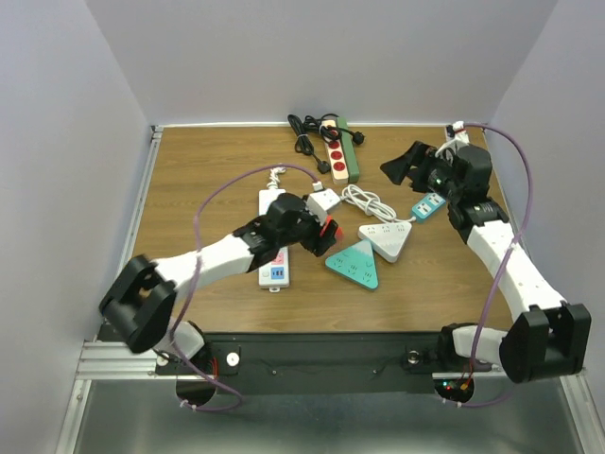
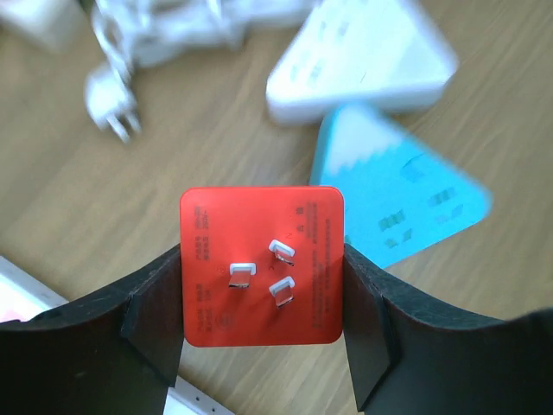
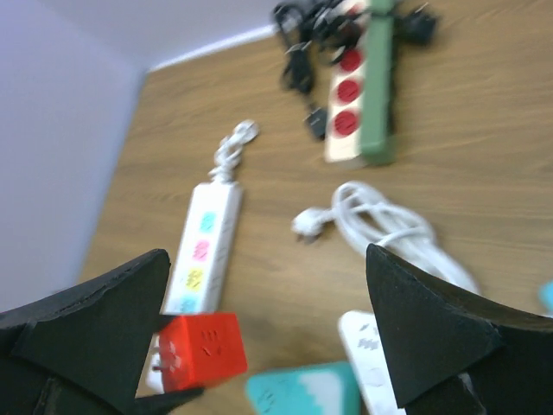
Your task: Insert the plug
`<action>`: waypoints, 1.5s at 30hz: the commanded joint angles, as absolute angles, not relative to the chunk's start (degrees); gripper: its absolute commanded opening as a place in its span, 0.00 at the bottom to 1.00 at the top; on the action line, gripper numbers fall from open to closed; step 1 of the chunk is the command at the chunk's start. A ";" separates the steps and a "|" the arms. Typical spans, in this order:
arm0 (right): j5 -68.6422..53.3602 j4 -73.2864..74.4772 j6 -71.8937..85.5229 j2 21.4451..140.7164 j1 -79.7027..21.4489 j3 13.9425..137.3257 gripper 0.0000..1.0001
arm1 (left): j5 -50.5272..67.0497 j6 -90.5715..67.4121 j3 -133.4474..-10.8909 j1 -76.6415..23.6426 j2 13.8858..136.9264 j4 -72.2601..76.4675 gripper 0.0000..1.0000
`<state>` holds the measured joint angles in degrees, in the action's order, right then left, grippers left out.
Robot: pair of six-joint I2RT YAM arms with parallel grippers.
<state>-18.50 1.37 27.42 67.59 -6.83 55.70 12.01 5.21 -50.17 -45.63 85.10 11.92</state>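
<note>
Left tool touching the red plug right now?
Touching. Left wrist view: the left tool has both black fingers flush against opposite sides of the red plug, no gap visible.

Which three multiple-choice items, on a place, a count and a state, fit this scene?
1. The green strip lies on the table at: A near edge; B far edge; C left edge.
2. Prongs showing on the red plug: A two; B three; C four.
3. The right pincer is: A open, empty; B shut on the red plug; C shut on the green strip.
1 B, it lies by the back wall; 2 B, the left wrist view shows three; 3 A, its jaws stand wide with nothing between.
</note>
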 commanded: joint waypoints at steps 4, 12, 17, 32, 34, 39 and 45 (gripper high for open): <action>-43.58 2.64 41.83 72.16 -6.94 62.57 1.00 | 21.09 0.97 -47.81 -45.53 69.27 33.04 0.00; -52.99 2.20 53.42 71.98 -7.03 68.46 1.00 | 23.03 0.26 -46.14 -45.53 64.69 48.07 0.00; -58.08 1.58 60.20 72.16 -7.12 68.21 1.00 | 23.47 0.26 -47.11 -45.53 65.65 51.93 0.00; -61.52 0.35 67.50 71.46 -12.04 64.26 1.00 | 27.07 -2.11 -48.87 -45.44 72.15 64.68 0.00; -61.61 0.44 68.46 71.19 -12.30 63.64 1.00 | 27.51 -1.93 -49.92 -45.44 73.47 65.56 0.00; -61.87 -2.28 70.83 70.14 -12.48 61.00 1.00 | 29.18 -3.25 -50.80 -45.53 75.84 69.16 0.00; -63.45 -26.15 89.35 68.82 -12.74 54.51 1.00 | 29.97 -3.69 -51.77 -45.44 79.10 72.24 0.00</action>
<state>-60.60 -8.21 76.62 70.52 -11.99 57.49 29.04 -3.11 -48.05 -45.52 79.42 62.19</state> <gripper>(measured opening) 0.999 0.712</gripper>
